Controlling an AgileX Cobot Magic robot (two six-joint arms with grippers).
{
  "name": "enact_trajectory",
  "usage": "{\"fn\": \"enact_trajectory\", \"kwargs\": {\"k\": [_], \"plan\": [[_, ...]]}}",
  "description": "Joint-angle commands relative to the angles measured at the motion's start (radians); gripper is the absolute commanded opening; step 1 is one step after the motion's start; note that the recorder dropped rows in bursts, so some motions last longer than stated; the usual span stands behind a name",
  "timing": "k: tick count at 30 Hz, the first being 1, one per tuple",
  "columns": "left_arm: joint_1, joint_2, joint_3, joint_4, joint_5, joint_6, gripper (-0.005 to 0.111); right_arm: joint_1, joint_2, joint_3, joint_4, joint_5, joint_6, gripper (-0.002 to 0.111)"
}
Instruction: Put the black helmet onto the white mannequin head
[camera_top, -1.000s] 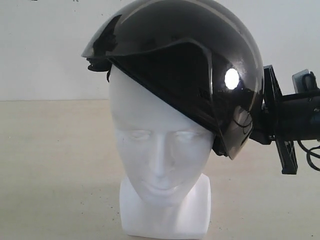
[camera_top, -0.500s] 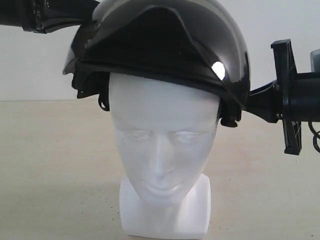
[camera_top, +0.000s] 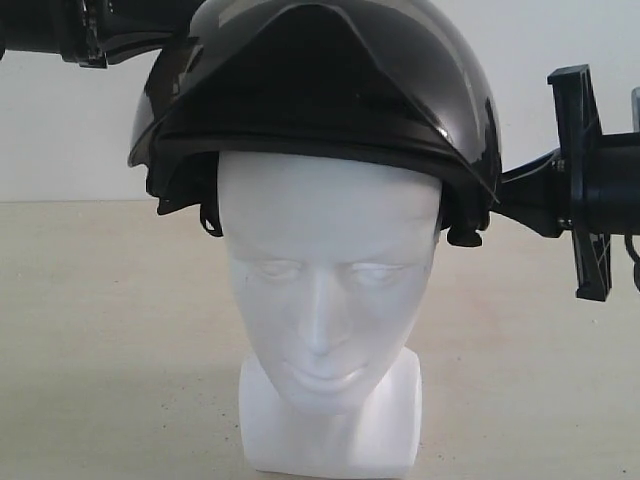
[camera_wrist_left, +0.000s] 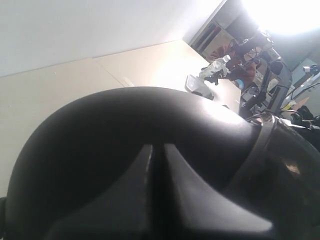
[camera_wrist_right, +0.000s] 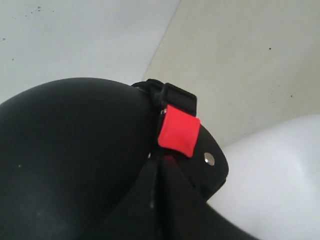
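A glossy black rounded open-face helmet (camera_top: 320, 90) sits on top of a smooth white bald mannequin head (camera_top: 325, 290), covering the crown down to the forehead. The helmet's opening faces down and its front faces the exterior camera, the same way as the moulded face, so its long axis runs front to back. Its dark tinted visor (camera_top: 320, 60) lies raised against the front of the shell. The rim sits a little lower on the right of the exterior view than on the left. The head stands upright on its blocky neck base on a beige tabletop (camera_top: 100, 350), in front of a plain white wall (camera_top: 60, 130).

The right gripper (camera_top: 505, 190) reaches in level from the right, and its arm runs off the frame edge. Its fingers (camera_wrist_right: 170, 210) are closed on the helmet's lower side rim, just beside a black strap buckle (camera_wrist_right: 172, 97) with a red fabric tab (camera_wrist_right: 177, 132) and a small silver stud (camera_wrist_right: 209, 159).

The left gripper (camera_top: 150, 25) comes in from the upper left and meets the shell high on that side. Its fingers (camera_wrist_left: 130, 200) are pressed together with only a thin seam between them. They pinch no part of the helmet.
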Motion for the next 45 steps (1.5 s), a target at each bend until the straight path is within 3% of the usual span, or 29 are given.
{"fn": "enact_trajectory", "kwargs": {"k": [1, 9, 17, 26, 36, 45], "plan": [[-0.010, 0.001, 0.006, 0.035, -0.034, 0.002, 0.004, 0.009, -0.030, -0.010, -0.038, 0.042, 0.009, 0.000], [-0.008, 0.001, 0.006, 0.035, -0.034, 0.002, 0.004, 0.009, -0.074, -0.010, -0.148, -0.003, 0.078, 0.000], [0.021, -0.001, 0.006, 0.035, -0.034, 0.007, 0.004, 0.009, -0.202, -0.010, -0.431, -0.188, 0.280, 0.000], [0.051, -0.021, -0.008, 0.035, -0.034, 0.015, 0.004, 0.009, -0.301, -0.044, -0.470, -0.253, 0.287, 0.000], [0.084, -0.053, -0.017, -0.041, -0.034, 0.021, 0.004, 0.009, -0.289, -0.356, -0.631, -0.182, 0.238, 0.000], [0.084, 0.040, -0.017, -0.069, -0.034, 0.047, 0.004, 0.009, -0.020, -0.685, -0.647, 0.102, 0.180, 0.000]]}}
